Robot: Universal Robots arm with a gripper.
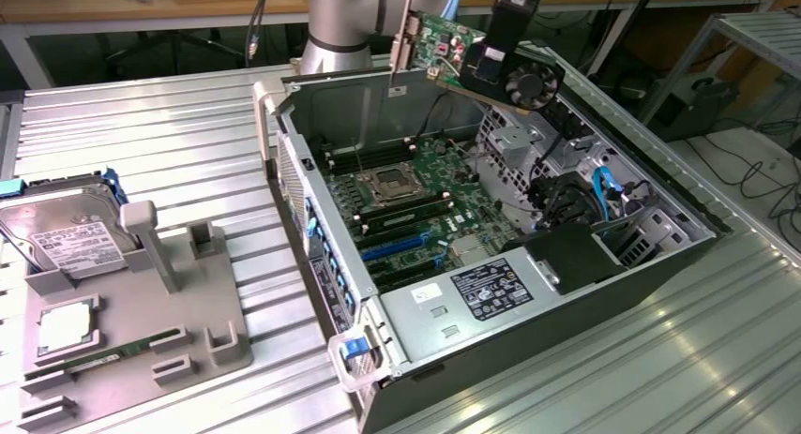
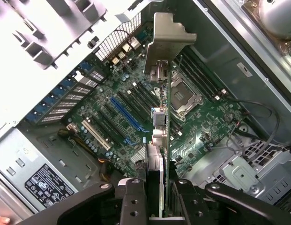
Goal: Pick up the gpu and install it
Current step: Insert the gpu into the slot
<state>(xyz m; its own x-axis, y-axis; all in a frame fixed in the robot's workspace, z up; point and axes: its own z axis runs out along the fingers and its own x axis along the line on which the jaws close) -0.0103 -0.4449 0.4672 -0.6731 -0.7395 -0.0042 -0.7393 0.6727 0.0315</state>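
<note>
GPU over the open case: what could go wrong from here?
1. The gpu hangs tilted above the case; lowered that way, its edge may miss the blue slot and strike the motherboard.
2. The fingers pinch it near its middle, so it might pivot when pushed.
3. The bracket could catch on the case on the way in.

Ribbed metal bench [image 1: 163, 143], two loads.
An open case [image 1: 319, 256] stood at the exterior view's right; a grey tray [image 1: 131, 307] lay at its left.
</note>
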